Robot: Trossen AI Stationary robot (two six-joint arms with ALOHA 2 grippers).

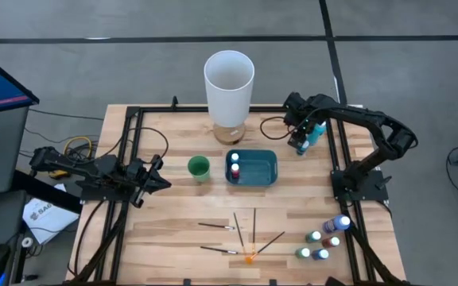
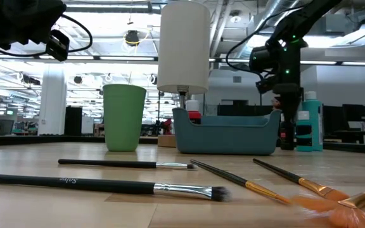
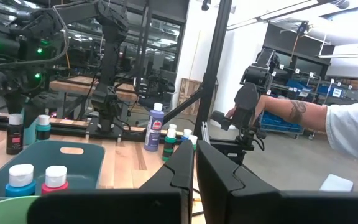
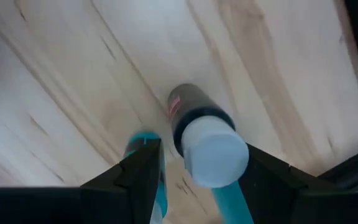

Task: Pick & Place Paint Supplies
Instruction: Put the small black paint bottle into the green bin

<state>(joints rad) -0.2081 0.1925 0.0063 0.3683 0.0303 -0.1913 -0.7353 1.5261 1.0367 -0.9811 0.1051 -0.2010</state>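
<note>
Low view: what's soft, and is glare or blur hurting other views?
Low view: orange brush tip near the lens is out of focus, and the ceiling lights are bright. Right wrist view: bottle cap soft and close. High view: even light, sharp.

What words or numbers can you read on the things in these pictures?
Brush: pale lettering on the handle, too small to read.
Purple bottle: red label, print too small to read.
Dark bottle: red label patch, blurred.
White bag beside the table: dark letters, perhaps "BAG", not sure.
Nothing else shows readable text.
</note>
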